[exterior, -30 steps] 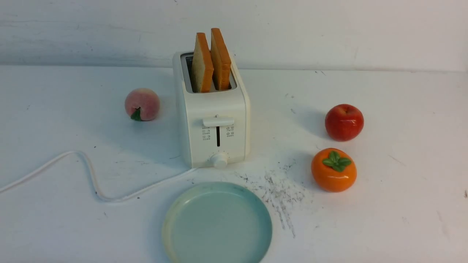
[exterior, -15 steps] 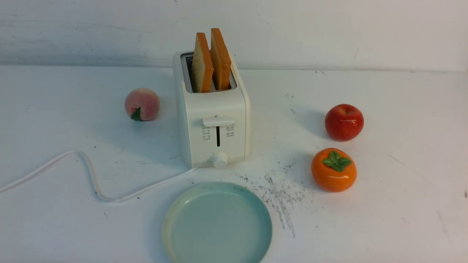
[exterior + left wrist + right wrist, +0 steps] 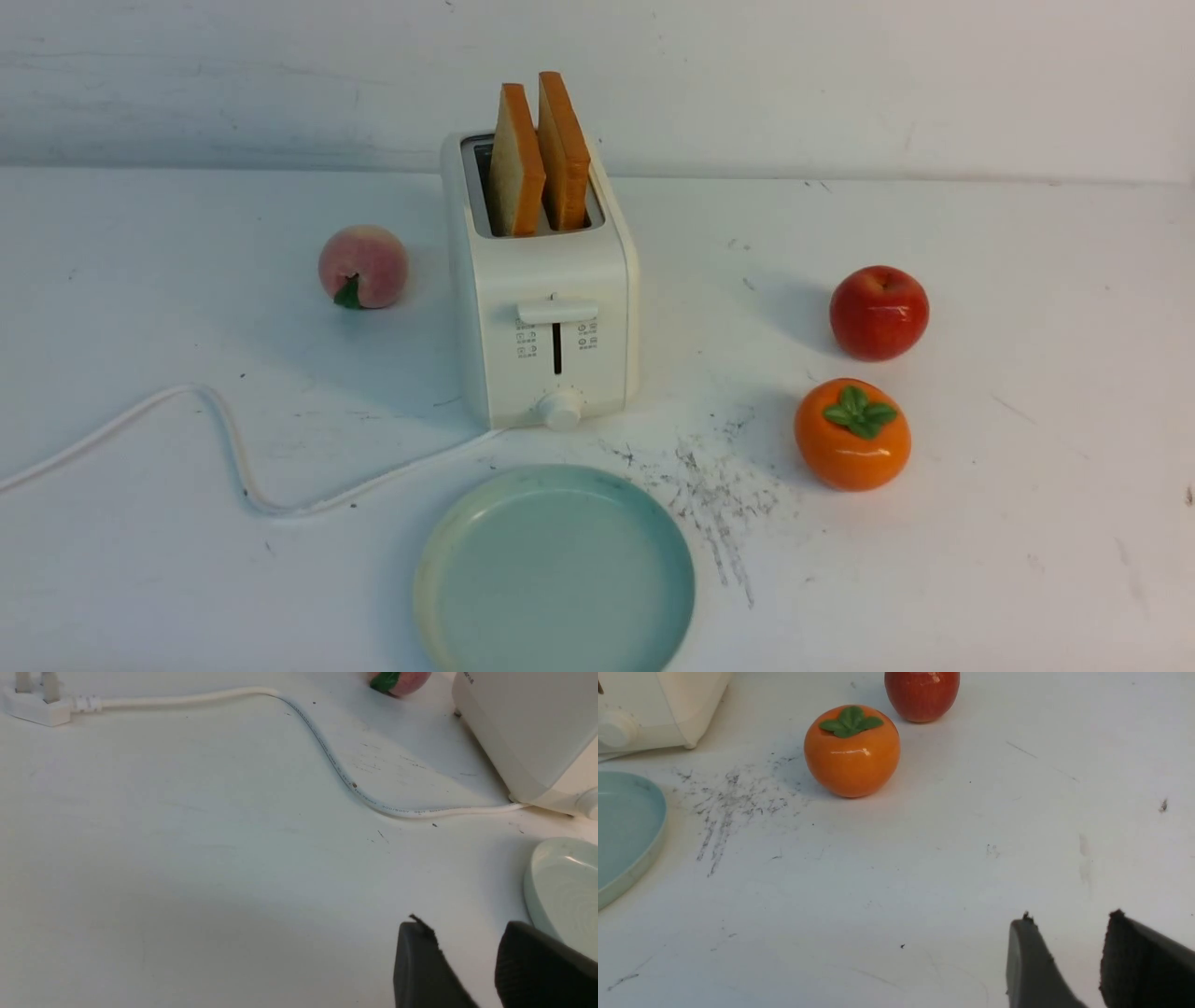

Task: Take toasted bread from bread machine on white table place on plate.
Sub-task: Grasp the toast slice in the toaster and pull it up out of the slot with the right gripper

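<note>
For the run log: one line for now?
toasted bread: both in bread machine | plate: bare | left fingers: open | right fingers: open

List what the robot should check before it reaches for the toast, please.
1. Toast sticking up out of toaster: ok.
2. Plate bare: ok.
3. Left pincer open, empty: ok.
4. Right pincer open, empty: ok.
5. Cord apart from plate: ok.
6. Toast loose in slots: cannot tell.
</note>
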